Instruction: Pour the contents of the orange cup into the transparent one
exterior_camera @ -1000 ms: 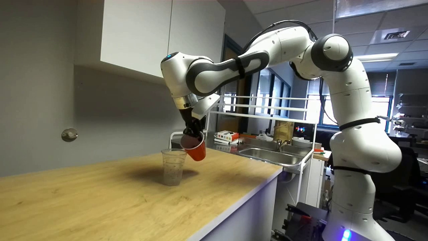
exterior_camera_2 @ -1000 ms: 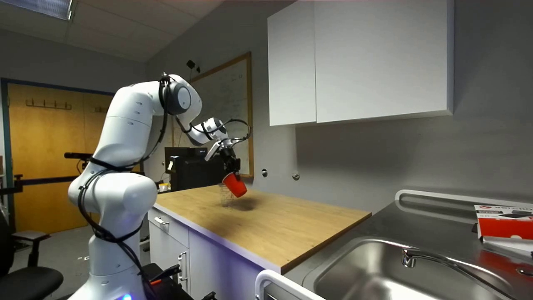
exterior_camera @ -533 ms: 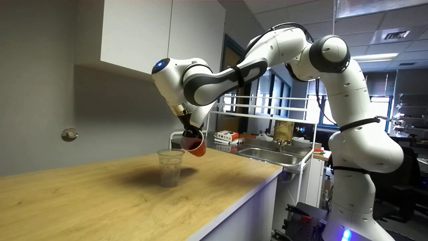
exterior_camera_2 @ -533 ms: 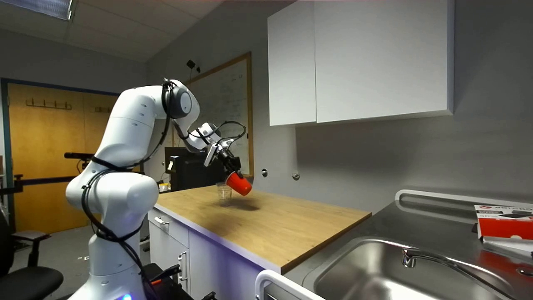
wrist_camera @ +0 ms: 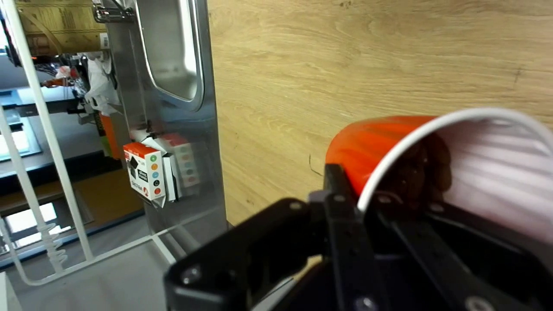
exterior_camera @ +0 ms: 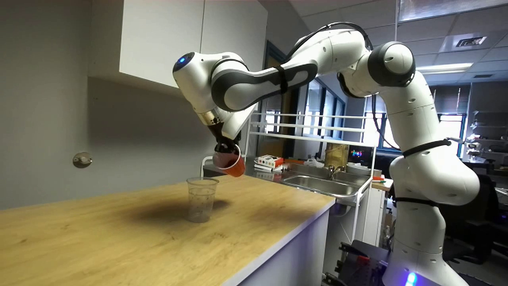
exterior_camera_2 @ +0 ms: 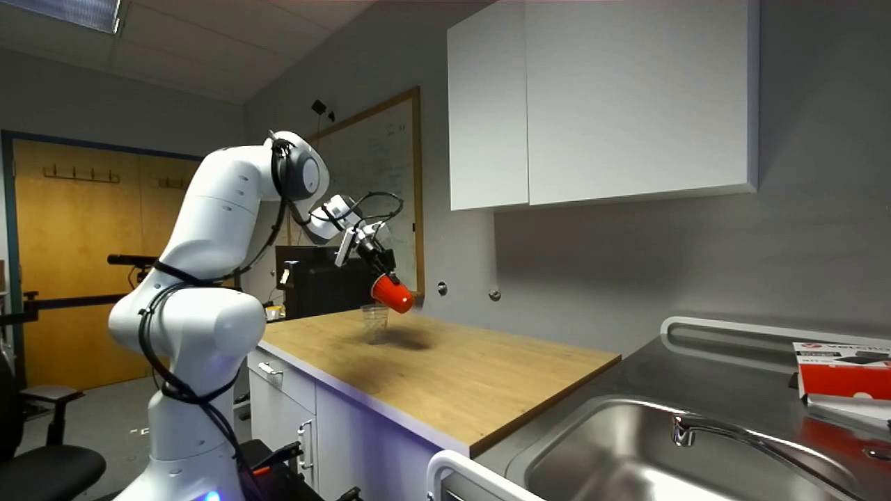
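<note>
My gripper (exterior_camera: 226,148) is shut on the wall of the orange cup (exterior_camera: 235,168) near its pale rim and holds it tilted in the air. In the wrist view, one finger lies outside the orange cup (wrist_camera: 367,144) and another part reaches inside it. The inside is pale, with something dark in it, but I cannot tell what it holds. The clear cup (exterior_camera: 201,202) stands on the wooden counter, lower than the orange cup and to its left in that exterior view, apart from it. It also shows in an exterior view (exterior_camera_2: 375,321). It is not seen in the wrist view.
The wooden counter (exterior_camera: 131,246) ends at a front edge. A metal sink (exterior_camera_2: 612,445) and a red-white box (exterior_camera_2: 844,372) lie beyond its end. A white cabinet (exterior_camera: 162,43) hangs over the counter, near the wrist. A white rack frame (exterior_camera: 313,140) stands by the sink.
My gripper has risen with the orange cup, which is tilted more. The orange cup overlapped the clear cup's rim earlier and is now apart. The clear cup has shifted slightly left.
</note>
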